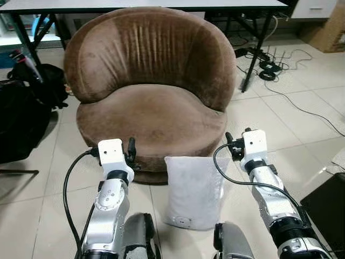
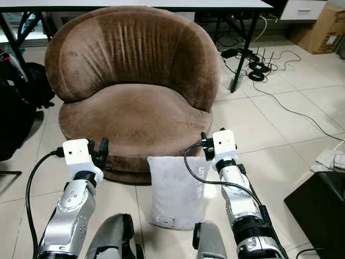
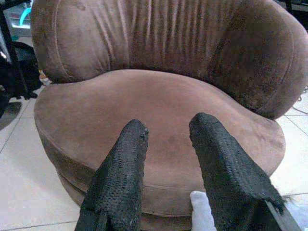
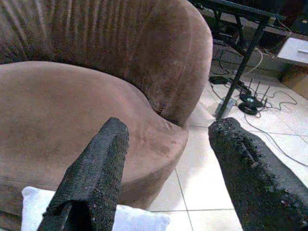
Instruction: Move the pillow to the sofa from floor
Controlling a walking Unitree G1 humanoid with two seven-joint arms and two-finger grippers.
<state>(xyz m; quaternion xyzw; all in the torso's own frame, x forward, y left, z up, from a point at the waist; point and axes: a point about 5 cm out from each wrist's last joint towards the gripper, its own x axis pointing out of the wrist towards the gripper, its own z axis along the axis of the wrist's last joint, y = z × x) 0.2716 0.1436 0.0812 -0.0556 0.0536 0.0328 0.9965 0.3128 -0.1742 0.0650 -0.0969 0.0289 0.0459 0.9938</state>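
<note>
— How far along is it?

— Hardly begun, I'd judge. The white rectangular fabric pillow [image 1: 193, 191] stands upright on the pale tiled floor [image 1: 48, 183], leaning against the front base of the round brown velvet sofa [image 1: 153, 116]. Nothing rests on the seat, so grasping, lifting and placing are all left.

— And the arms?

— Both silver arms reach forward, one on each side of the pillow. The left pincer [image 3: 166, 132] is released, its black fingers apart and holding nothing, pointing at the seat front with a pillow corner just below. The right pincer [image 4: 168, 130] is released wider, also empty, poised just right of the pillow's top edge by the sofa's right side.

— Beyond that?

— A black bag [image 1: 21, 113] left of the sofa, black cables [image 1: 269, 67] on the floor to the right, and a dark-legged bench [image 1: 161, 4] behind.
</note>
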